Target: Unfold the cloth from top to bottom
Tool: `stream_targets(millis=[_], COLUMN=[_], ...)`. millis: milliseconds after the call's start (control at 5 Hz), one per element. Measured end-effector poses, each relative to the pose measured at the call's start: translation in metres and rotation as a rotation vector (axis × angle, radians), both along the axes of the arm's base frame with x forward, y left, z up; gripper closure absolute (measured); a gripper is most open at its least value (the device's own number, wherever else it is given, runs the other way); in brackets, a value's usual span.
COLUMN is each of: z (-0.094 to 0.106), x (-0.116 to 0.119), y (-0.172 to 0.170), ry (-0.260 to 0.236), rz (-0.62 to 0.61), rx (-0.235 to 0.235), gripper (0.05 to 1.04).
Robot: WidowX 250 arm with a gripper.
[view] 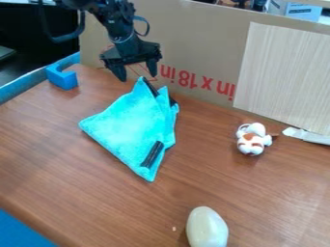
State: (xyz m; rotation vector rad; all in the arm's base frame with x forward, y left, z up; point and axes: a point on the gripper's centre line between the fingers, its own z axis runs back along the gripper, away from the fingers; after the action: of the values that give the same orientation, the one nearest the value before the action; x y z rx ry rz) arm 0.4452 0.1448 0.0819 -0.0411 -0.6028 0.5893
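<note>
Black fingers (120, 72), 2 in number, are spread and empty. The folded turquoise fabric cloth (129, 128) lies on the brown wood-grain worktop (58, 154), its top corner just below them in view, long axis running toward the camera. Judgement: grasping requires a short approach.

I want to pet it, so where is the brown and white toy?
The toy is on the right side of the camera view, on the table just below the pale panel, right of the blue cloth.
</note>
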Motion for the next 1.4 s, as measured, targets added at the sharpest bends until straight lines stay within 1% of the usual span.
stream_targets(millis=[200, 400, 600, 800, 1000, 1200, 1400], z=[-0.004, -0.005, -0.014, -0.025, -0.024, -0.024, -0.024], x=[0.004, 0.01, 0.014, 0.014, 0.012, 0.011, 0.012], y=[0.003, 0.005, 0.008, 0.006, 0.003, 0.006, 0.002], ry=[0.005, -0.002, 0.014, 0.052, 0.063, 0.06, 0.05], rz=[0.007, 0.014, 0.015, -0.001, -0.017, -0.013, -0.019], rx=[0.012, 0.009, 0.011, -0.007, -0.05, -0.068, -0.096], gripper=[0.084, 0.084, 0.084, 0.084, 0.112, 0.385, 0.689])
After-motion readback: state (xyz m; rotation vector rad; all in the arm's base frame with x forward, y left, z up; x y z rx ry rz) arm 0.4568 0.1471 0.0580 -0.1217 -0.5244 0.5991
